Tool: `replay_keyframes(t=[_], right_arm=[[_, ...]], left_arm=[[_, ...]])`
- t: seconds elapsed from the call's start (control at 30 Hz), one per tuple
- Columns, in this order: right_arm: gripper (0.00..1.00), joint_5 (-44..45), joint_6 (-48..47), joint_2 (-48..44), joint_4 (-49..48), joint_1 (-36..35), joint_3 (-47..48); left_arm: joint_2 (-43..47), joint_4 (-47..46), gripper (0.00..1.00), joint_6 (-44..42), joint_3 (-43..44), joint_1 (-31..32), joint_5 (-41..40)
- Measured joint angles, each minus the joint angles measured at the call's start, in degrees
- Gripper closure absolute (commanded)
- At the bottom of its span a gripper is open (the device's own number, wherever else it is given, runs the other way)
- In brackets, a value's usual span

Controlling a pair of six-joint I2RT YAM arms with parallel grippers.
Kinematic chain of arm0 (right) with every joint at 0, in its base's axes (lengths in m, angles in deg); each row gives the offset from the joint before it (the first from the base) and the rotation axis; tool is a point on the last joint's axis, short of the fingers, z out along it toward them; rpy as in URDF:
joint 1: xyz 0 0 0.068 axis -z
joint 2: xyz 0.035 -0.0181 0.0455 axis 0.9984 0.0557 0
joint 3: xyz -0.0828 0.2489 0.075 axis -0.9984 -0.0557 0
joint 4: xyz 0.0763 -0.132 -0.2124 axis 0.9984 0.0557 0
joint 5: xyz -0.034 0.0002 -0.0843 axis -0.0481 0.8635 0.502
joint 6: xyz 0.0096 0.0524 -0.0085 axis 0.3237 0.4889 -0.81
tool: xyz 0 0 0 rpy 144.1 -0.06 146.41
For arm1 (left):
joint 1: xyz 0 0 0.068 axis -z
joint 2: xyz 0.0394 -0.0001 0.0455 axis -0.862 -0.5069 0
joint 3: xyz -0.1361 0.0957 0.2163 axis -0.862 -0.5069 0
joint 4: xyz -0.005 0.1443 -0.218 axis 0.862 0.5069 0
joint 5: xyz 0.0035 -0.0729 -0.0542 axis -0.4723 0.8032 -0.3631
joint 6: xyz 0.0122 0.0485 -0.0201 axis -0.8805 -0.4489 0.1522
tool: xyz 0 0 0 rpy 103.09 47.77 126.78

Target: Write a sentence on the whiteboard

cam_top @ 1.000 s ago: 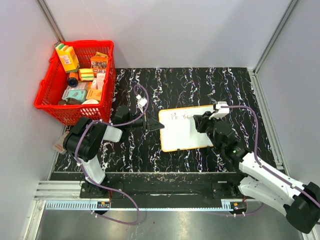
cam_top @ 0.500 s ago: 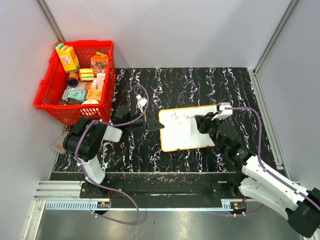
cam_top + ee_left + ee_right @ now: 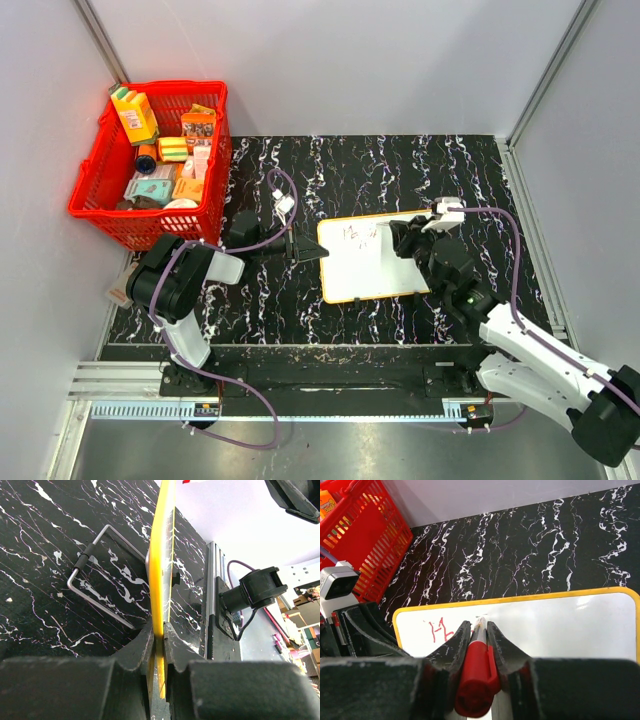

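Note:
The whiteboard [image 3: 368, 262], white with a yellow rim, stands propped up at a slant on the black marble table. A few red marker strokes [image 3: 352, 233] stand near its top left; they show as an "H" in the right wrist view [image 3: 436, 630]. My left gripper [image 3: 308, 250] is shut on the board's left edge, seen edge-on in the left wrist view [image 3: 162, 580]. My right gripper [image 3: 398, 238] is shut on a red-capped marker [image 3: 476, 672], its tip down on the board [image 3: 560, 625] just right of the strokes.
A red basket [image 3: 112, 205] full of boxes and packets stands at the back left. A bent wire stand [image 3: 100, 580] lies on the table beside the board. Grey walls close in the table on three sides.
My right gripper with the marker rose a little. More red strokes show on the board than one second ago. The left arm has not moved.

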State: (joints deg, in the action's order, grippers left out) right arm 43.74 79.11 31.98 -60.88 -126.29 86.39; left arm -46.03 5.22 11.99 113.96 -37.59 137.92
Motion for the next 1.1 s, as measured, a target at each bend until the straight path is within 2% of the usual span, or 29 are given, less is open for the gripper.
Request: replay_keyframes(t=[0.5,0.83,1.1], right_arm=[[1.00,0.33,-0.59,2.86,-1.42,0.24,0.02],[1.00,0.28,-1.27,-3.56,-1.60,0.26,-1.05],[1.00,0.15,-2.10,-3.26,-1.53,0.28,-1.88]], left_arm=[[0.00,0.02,1.00,0.11,0.00,0.00,-0.02],[0.00,-0.02,1.00,0.09,0.00,0.00,0.00],[0.00,-0.02,1.00,0.09,0.00,0.00,0.00]])
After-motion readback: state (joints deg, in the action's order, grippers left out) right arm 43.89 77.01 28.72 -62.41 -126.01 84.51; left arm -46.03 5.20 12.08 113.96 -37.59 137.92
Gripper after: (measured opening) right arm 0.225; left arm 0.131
